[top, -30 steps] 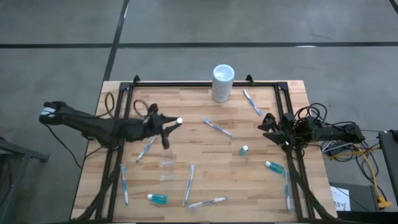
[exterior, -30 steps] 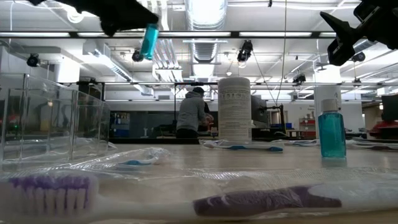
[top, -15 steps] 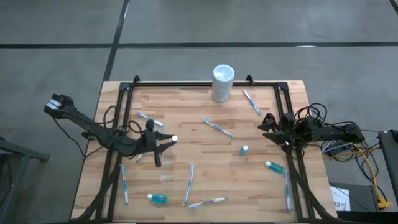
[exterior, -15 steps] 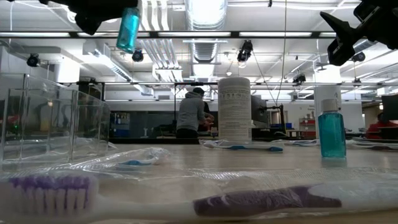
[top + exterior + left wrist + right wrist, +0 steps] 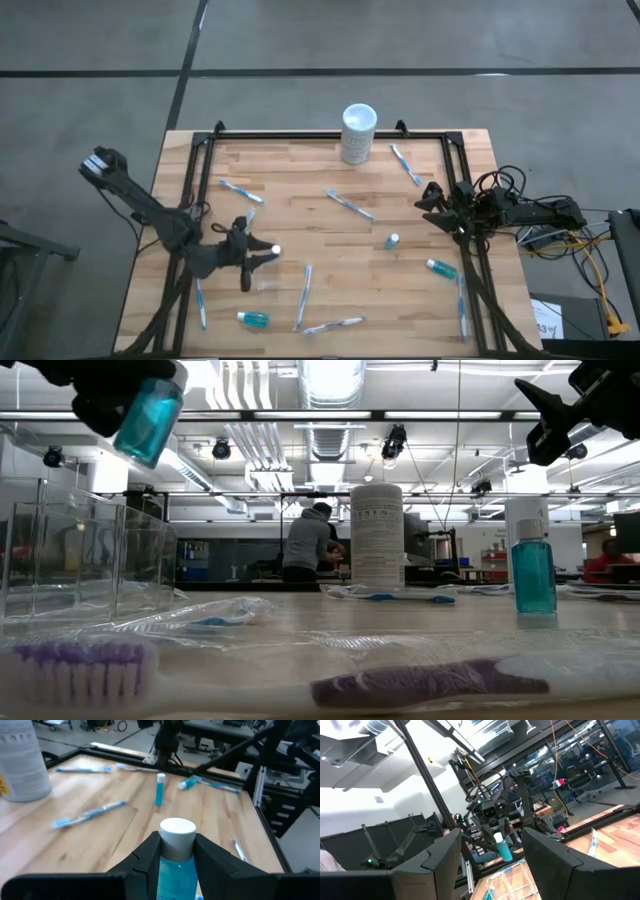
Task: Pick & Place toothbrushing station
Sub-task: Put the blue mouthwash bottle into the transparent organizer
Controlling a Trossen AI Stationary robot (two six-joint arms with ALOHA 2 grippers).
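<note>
On the wooden table [image 5: 330, 240], lower left of the overhead frame, the left gripper [image 5: 262, 252] holds a short teal-and-white tube [image 5: 176, 855] aloft, jaws pinching it. At the right edge, the right gripper [image 5: 428, 205] waits, jaws spread.

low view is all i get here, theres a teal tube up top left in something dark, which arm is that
Observer: The left gripper. It is shut on the teal tube, seen clearly in its wrist view, white cap pointing up.
Operator: where over the table is it
Observer: From above, it is over the near left part of the table, just by the clear plastic cup.
Operator: and the right arm, i only see a dark shape top right
Observer: The right gripper waits open at the table's right edge, holding nothing.
Operator: any more tubes i cant see
Observer: One lies flat near the front edge, another by the right rail.
</note>
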